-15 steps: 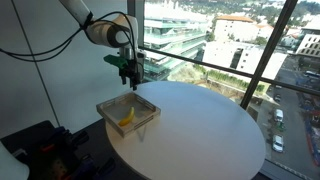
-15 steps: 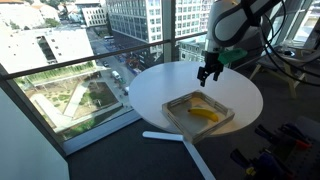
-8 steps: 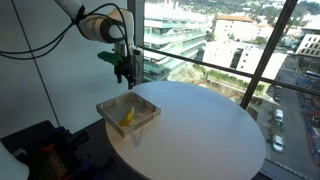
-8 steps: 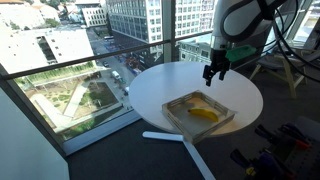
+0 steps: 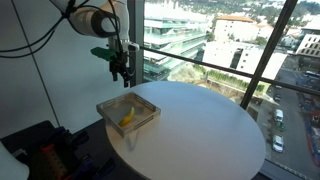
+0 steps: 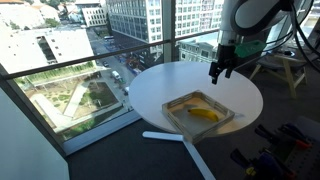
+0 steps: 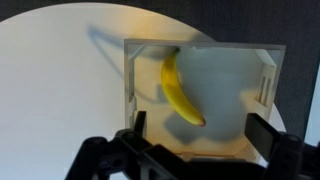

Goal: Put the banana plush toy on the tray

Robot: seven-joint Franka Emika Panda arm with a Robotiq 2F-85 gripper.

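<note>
The yellow banana plush toy [image 7: 178,88] lies inside the square wooden tray [image 7: 268,85], toward one side of its greyish base. It also shows as a yellow crescent [image 5: 127,118] in the tray [image 5: 144,104] and, from the opposite side, as a banana [image 6: 204,114] in the tray [image 6: 178,107]. My gripper [image 7: 197,130] hangs well above the tray, open, with nothing between its fingers [image 7: 265,133]. In both exterior views the gripper [image 5: 122,76] [image 6: 218,73] is high over the table, apart from tray and toy.
The tray sits near the edge of a round white table [image 5: 210,130] [image 6: 160,85]. Floor-to-ceiling windows [image 5: 215,45] run behind the table. Dark equipment [image 5: 45,150] stands on the floor beside it.
The arm has risen and drawn away from the tray, with the gripper staying open. The banana and the tray have not moved.
</note>
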